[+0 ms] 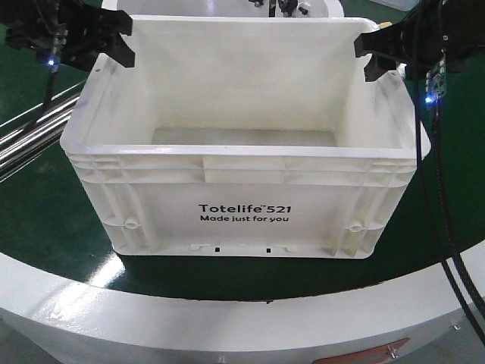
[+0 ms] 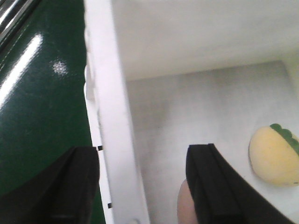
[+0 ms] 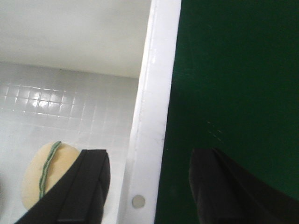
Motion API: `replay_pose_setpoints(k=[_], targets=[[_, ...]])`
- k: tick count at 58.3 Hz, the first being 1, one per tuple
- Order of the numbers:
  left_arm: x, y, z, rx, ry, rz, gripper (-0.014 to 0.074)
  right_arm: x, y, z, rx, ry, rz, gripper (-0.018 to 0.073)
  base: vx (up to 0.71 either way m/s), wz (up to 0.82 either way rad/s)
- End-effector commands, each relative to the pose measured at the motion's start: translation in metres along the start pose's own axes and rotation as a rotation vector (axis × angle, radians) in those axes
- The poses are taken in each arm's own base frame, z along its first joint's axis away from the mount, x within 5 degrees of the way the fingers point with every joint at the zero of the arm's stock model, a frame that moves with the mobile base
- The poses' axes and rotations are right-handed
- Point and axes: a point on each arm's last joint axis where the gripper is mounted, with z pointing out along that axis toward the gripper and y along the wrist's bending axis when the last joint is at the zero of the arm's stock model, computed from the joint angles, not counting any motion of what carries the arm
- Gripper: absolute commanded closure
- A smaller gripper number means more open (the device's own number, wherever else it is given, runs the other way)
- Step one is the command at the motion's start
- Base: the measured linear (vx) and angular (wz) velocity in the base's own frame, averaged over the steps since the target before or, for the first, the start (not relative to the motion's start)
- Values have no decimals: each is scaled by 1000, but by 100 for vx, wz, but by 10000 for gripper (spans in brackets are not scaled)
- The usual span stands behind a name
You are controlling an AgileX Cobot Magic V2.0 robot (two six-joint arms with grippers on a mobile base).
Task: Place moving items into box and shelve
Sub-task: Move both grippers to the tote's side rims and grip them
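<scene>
**Both tools astride the box rim, both balls inside**

My left arm reaches in from the upper left, and my left tool (image 1: 114, 42) sits at the left end of the box (image 1: 242, 205), up at the rim. From the left wrist view, that tool (image 2: 144, 151) is spread wide. One matte black finger is outside against the wall and the other is inside the box, with a clear gap to the wall. It holds nothing.

The box is hard white plastic, ribbed on the outside, with a thick rim and smooth inner walls. Black lettering runs across the front. It rests on the glossy dark green bench (image 1: 45, 227), which has a rounded white edge.

On the box floor lies the cream-yellow ball (image 2: 275, 156), which is matte, oval and marked with a green band. The pinkish-brown ball (image 2: 183, 205) shows only as a sliver behind my inner finger.

My right arm comes in from the upper right, with black cables (image 1: 447, 250) hanging below it. My right tool (image 1: 375, 49) meets the right end of the rim. It is also spread wide, astride the wall, with a gap on both sides. The right wrist view shows a fine moulded grid on the box floor.
</scene>
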Motion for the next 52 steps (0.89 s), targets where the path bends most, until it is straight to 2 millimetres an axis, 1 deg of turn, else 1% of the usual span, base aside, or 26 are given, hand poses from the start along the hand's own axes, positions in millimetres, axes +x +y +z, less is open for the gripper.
replay_pose_setpoints(k=[1,5,14,52], targets=[[-7,-18,-22,-13,-109,65,85,-9,0,-25,-9,-111,1,129,0,0],[-6,-20,-21,-66,-111,74,85,-9,0,-25,-9,-105,1,145,0,0],[-6,-15,-22,-150,-122,56,85,-8,0,-25,-7,-91,-2,172,0,0],[-6,-14,-22,-155,-122,50,85,-10,0,-23,-9,-108,-2,174,0,0]])
